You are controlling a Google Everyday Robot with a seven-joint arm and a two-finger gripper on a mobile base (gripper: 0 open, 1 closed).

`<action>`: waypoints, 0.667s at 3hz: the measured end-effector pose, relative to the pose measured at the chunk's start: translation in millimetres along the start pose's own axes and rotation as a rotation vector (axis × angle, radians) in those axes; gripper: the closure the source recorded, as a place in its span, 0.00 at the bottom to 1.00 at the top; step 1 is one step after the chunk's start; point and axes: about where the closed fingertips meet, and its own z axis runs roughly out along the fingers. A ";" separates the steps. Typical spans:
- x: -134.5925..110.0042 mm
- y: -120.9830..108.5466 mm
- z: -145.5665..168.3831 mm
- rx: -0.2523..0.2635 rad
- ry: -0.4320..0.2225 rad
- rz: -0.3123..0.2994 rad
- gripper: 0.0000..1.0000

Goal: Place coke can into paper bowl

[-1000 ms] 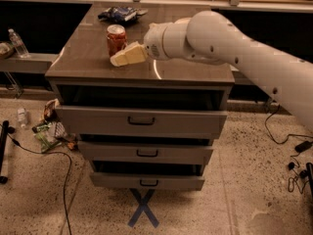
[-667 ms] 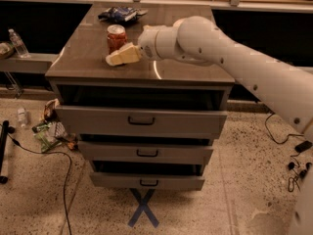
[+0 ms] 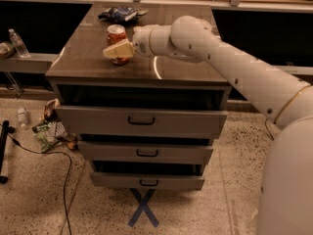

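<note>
Red can [image 3: 116, 34]: upright, tabletop [image 3: 181, 70] far-left, not yet bowled. Gripper [image 3: 113, 51] at its front, touching or nearly; grip state can't tell. Bowl not in view, so you've pick, carry & place left.

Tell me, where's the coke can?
In the camera view, the coke can stands on the cabinet top, left of middle, behind the gripper and in front of the snack bag.

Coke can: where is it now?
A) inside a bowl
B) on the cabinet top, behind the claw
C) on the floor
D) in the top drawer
B: the coke can stands on the cabinet top, its lower part hidden by the claw in front of it.
</note>
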 end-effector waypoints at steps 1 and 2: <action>2.9 0.4 15.5 -0.043 -0.005 0.028 0.41; 0.8 -4.5 21.7 -0.076 -0.009 0.046 0.72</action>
